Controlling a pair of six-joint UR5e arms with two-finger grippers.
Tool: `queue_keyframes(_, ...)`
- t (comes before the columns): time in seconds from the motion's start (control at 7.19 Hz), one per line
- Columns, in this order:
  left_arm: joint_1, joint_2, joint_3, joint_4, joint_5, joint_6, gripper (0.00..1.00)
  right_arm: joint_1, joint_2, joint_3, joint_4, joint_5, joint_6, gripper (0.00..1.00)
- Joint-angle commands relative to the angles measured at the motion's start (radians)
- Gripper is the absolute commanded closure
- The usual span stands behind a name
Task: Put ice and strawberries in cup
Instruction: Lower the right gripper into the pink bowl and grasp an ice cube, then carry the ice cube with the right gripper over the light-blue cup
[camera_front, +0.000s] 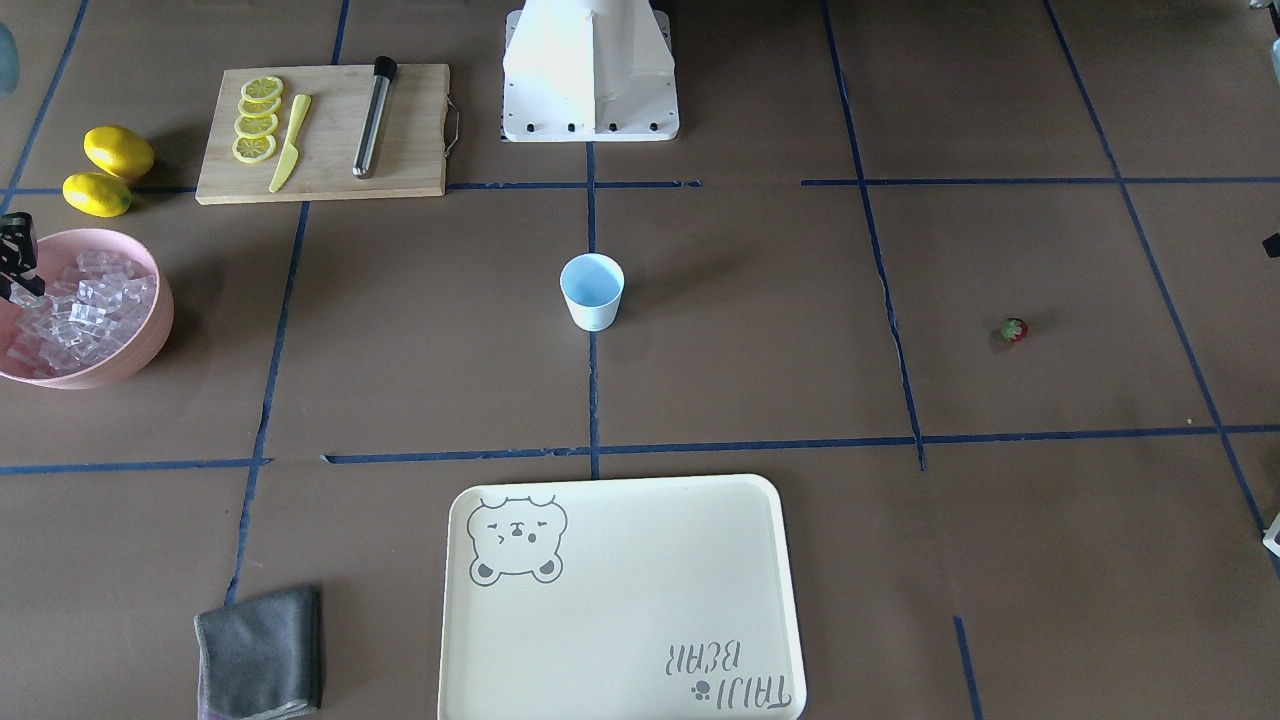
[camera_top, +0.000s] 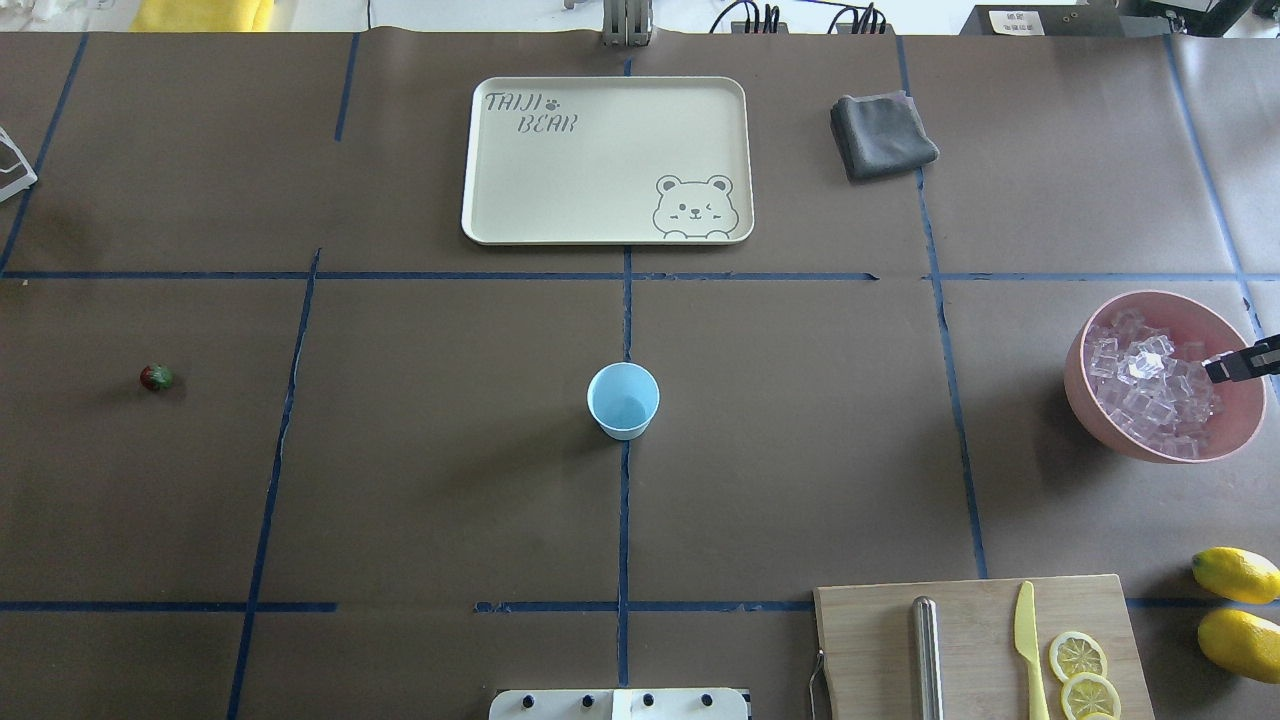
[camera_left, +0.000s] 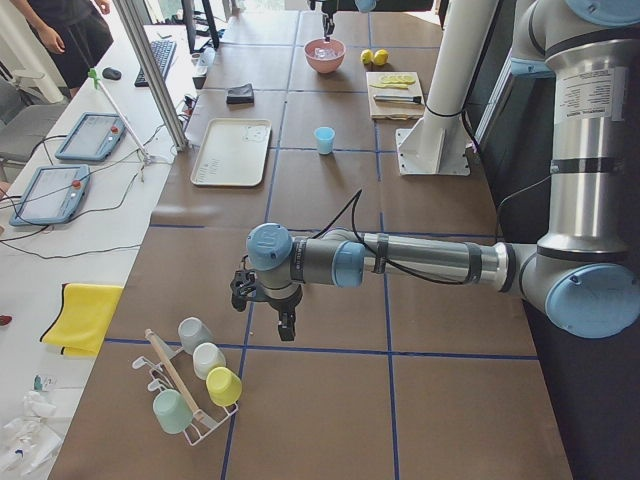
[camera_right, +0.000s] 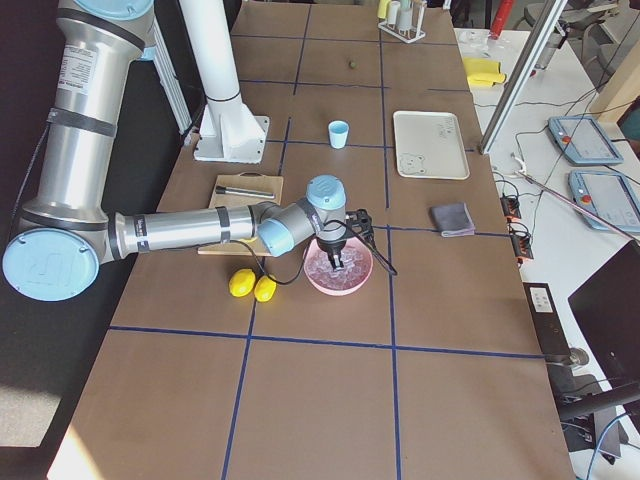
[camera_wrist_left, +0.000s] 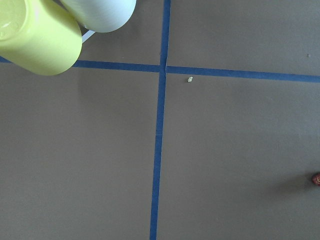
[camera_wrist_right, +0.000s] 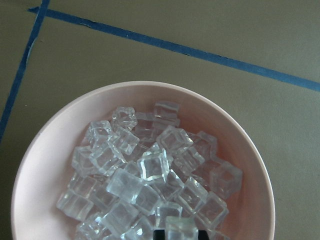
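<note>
Right tool down in bowl ice, likely fetching cube for empty cup; grip unclear. Left tool far from cup, state unclear.

The right tool enters the overhead view at 3 o'clock, its fingertips a little apart. The left arm stretches level; the left tool points down, grip unclear.

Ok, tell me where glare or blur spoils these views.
Overhead exterior: one ice cube in the pink bowl glints white. Right wrist-mounted: the ice is sharp and evenly lit. Left wrist-mounted: the yellow cup is close and soft-edged, and the strawberry is cut by the frame edge.
</note>
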Motion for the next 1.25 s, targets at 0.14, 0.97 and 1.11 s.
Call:
queue_keyframes(0.14, 0.0, 0.002, -0.001, -0.014, 0.0, 0.0, 0.0, -0.027, 0.094, 0.072, 0.003, 0.07, 0.3, 0.98)
queue_keyframes(0.97, 0.0, 0.026, -0.001, -0.066, 0.0, -0.002, 0.0, -0.651, 0.675, 0.019, -0.173, -0.342, 1.001, 0.96)
queue_keyframes(1.11, 0.0, 0.035, -0.001, -0.098, 0.0, -0.002, 0.0, -0.72, 0.776, -0.061, -0.211, -0.442, 1.062, 0.96)
